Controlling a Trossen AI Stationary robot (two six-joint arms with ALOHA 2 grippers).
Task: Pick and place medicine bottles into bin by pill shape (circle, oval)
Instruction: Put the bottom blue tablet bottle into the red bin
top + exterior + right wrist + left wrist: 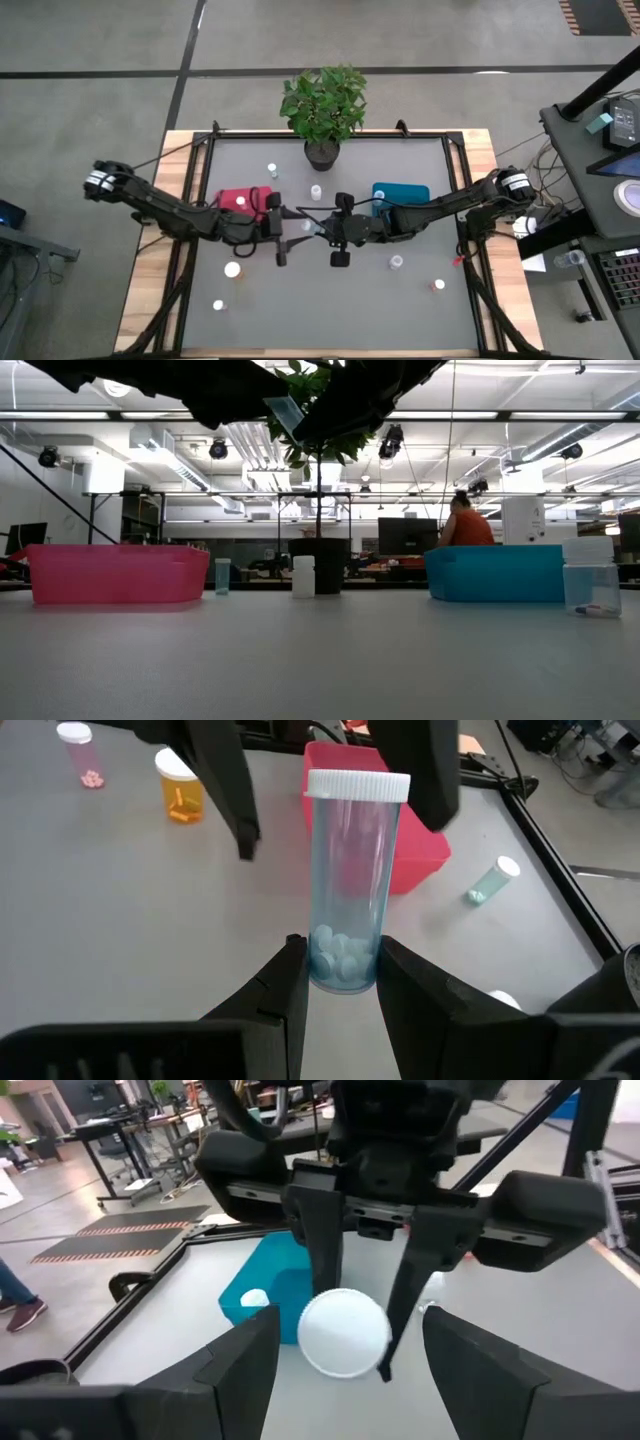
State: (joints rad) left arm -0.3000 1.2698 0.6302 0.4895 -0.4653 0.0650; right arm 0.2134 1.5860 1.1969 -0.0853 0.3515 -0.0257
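Observation:
My right gripper [340, 948] is shut on a clear bottle [352, 870] with a white cap and pale pills, above the table's middle [308, 227], between the red bin [240, 203] and the teal bin [400, 192]. My left gripper [350, 1320] is open and faces it. Its fingers [235, 800] stand on either side of the cap [343, 1333], apart from it. In the low view the bottle [285, 415] shows high above the tabletop. My right gripper pinches the bottle's bottom end [340, 975] between its two fingers. The fingers slant down from the table's right side and lie along the bottle. The bottle sticks out past the fingertips, cap toward my left gripper, lifted clear of the table.
Loose bottles stand on the table: two [271, 170] [316, 191] near the far side, two [232, 269] [219, 305] at the near left, two [396, 262] [438, 285] at the near right. A black plant pot [322, 152] stands at the far edge.

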